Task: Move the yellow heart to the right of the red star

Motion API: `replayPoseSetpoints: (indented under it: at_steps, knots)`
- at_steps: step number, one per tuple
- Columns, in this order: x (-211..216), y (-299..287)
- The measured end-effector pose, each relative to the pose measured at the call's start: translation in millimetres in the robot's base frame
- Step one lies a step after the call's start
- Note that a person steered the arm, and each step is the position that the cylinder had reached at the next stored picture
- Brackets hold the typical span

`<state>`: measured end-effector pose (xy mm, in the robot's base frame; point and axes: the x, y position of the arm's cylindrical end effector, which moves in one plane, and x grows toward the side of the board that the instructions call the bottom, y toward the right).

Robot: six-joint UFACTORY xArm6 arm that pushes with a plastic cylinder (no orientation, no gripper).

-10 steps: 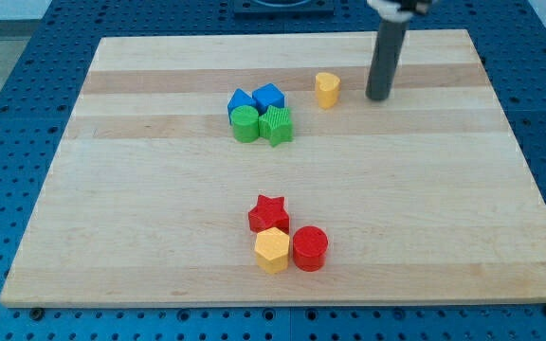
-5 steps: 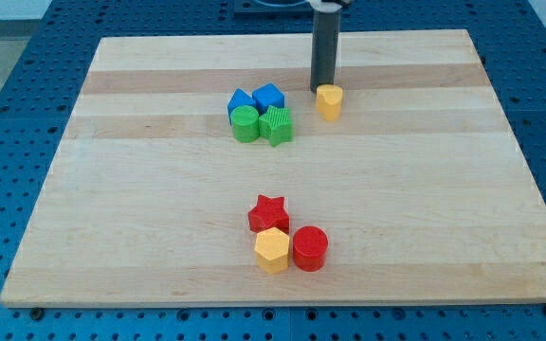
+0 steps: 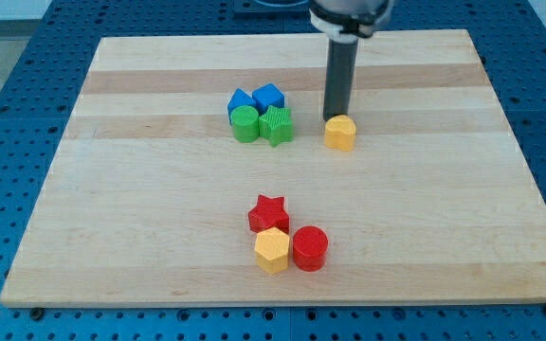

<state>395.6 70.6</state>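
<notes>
The yellow heart (image 3: 340, 133) lies on the wooden board, right of the blue and green cluster. My tip (image 3: 334, 117) stands right behind it, at its upper left edge, touching it. The red star (image 3: 268, 212) lies lower, near the view's bottom centre, well below and left of the heart. A yellow hexagon (image 3: 272, 250) and a red cylinder (image 3: 310, 248) sit against the star's lower side.
Two blue blocks (image 3: 256, 98), a green cylinder (image 3: 245, 123) and a green star (image 3: 277, 125) form a tight cluster left of the heart. The board's edge (image 3: 282, 301) runs along the view's bottom, with blue pegboard around it.
My tip swung left from the heart's right side to behind it, then pushed it down and slightly right. The other blocks have not moved.
</notes>
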Motion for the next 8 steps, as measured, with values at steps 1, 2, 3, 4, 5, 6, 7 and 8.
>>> replayPoseSetpoints:
  at_steps: [1,2,3,4,5,6,7,8]
  knots:
    - [47,3]
    - [50,3]
    - [24,6]
    - [28,41]
    - [49,48]
    - [65,12]
    - [81,-28]
    - [99,-50]
